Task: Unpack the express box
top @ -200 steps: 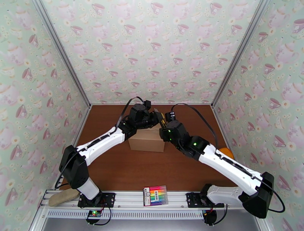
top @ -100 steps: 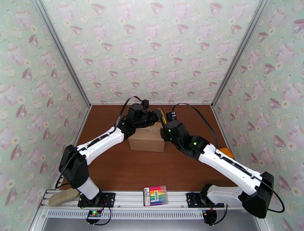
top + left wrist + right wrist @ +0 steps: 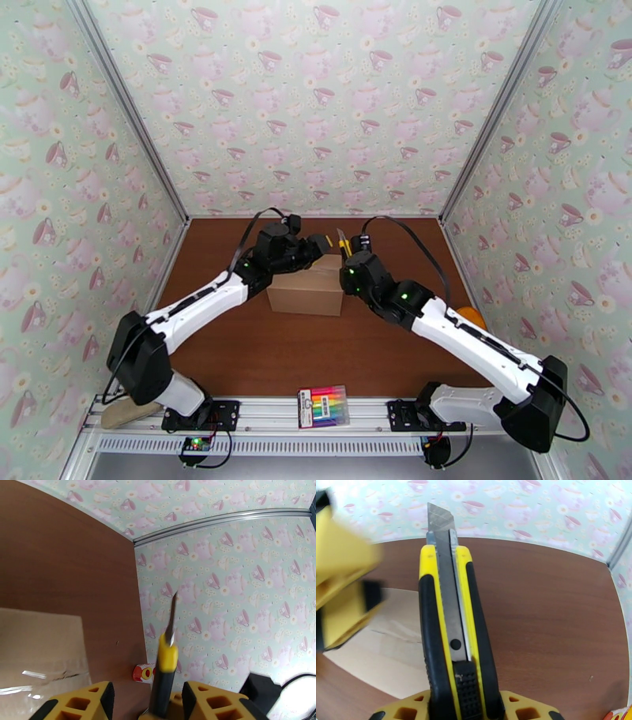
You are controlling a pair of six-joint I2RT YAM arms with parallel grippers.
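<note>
The express box (image 3: pixel 304 296) sits near the middle of the brown worktop (image 3: pixel 261 355), a little toward 12 o'clock, with both arms reaching in over its far edge. From where I stand its lid looks shut: the flaps lie flat, and a strip of clear tape (image 3: pixel 35 675) glints across the top. I can't make out a cut in it.

The right tool (image 3: pixel 460 707) is clamped on the handle of a yellow-and-black utility knife (image 3: pixel 452 630). The blade is slid out and points up and away, toward 12 o'clock, above the box's 1 o'clock corner. The left tool (image 3: pixel 145 697) is right beside it. Its yellow fingers stand apart on either side of the knife, with a gap each way, so it grips nothing.

By my reckoning the job is barely begun. The cutter is in hand, but the seam has yet to be slit, the flaps folded back and whatever is inside lifted out. A pack of rainbow markers (image 3: pixel 324 406) lies on the rail at 6 o'clock, well apart from the box.
</note>
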